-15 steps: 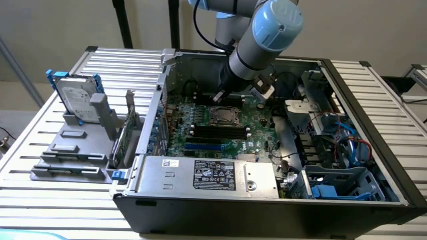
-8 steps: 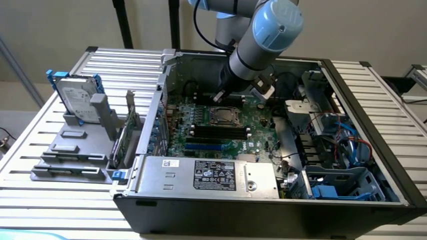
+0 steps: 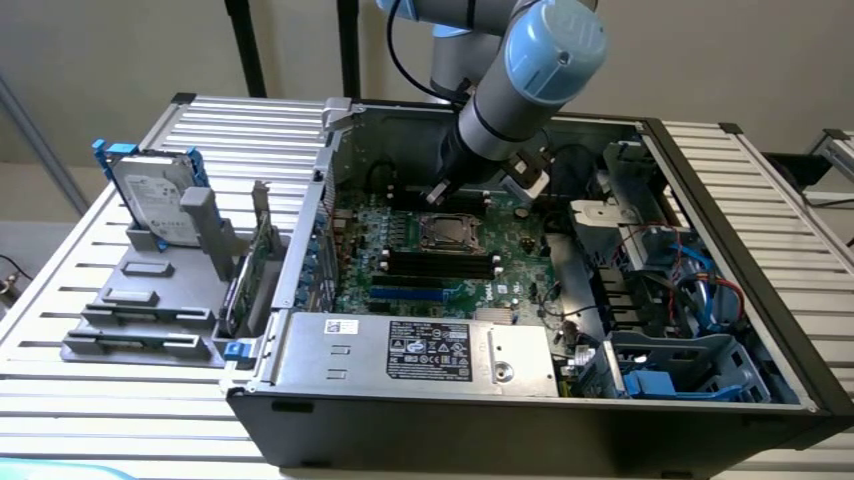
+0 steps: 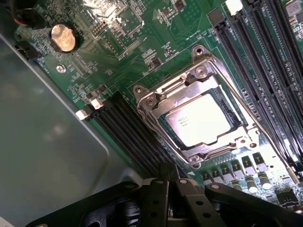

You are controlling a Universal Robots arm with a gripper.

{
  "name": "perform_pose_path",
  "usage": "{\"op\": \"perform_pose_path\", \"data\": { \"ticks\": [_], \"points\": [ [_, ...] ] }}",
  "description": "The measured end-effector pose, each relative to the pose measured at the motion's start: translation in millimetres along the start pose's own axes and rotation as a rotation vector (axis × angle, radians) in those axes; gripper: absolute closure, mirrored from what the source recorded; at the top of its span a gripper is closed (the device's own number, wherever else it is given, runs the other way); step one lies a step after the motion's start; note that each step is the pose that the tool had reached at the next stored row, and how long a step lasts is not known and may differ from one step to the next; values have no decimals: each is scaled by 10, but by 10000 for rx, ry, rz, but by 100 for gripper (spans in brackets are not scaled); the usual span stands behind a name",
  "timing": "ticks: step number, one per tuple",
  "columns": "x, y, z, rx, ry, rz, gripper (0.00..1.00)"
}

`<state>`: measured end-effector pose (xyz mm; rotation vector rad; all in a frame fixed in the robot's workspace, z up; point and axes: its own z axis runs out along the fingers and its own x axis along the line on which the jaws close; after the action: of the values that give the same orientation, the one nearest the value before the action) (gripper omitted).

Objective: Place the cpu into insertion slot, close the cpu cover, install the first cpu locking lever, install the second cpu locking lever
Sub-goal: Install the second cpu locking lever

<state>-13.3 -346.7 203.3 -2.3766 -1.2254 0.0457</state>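
Power supply (image 3: 427,348) sits nearest, at the front edge of the open PC case (image 3: 747,310). Behind it is the green motherboard (image 3: 358,280), with empty black memory slots (image 3: 441,263) lying across it.

Just past those is the insertion slot (image 4: 164,126). The cpu (image 4: 201,120) is seated in it, silvery top face up. The cpu cover (image 4: 187,93) is down flat, framing the chip, which shows through its window.

The gripper (image 4: 168,174) is right at the socket's far edge, low over the board. Fingers are pressed together, nothing between them. In the wrist view the tips sit over the black slots next to the socket's corner. Can't tell if they touch the board.

A coin cell (image 4: 63,38) is further out on the board. The arm (image 3: 534,75) comes down from the back of the case.

Off to the exterior view's left, outside the case, a hard drive (image 3: 150,200) stands in a grey rack (image 3: 147,300) on the slatted table (image 3: 80,260).
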Motion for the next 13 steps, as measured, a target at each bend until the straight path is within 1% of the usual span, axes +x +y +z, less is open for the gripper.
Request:
{"op": "perform_pose_path", "data": {
  "ticks": [13],
  "points": [
    [0,0,0,41,53,-14,89]
  ]
}}
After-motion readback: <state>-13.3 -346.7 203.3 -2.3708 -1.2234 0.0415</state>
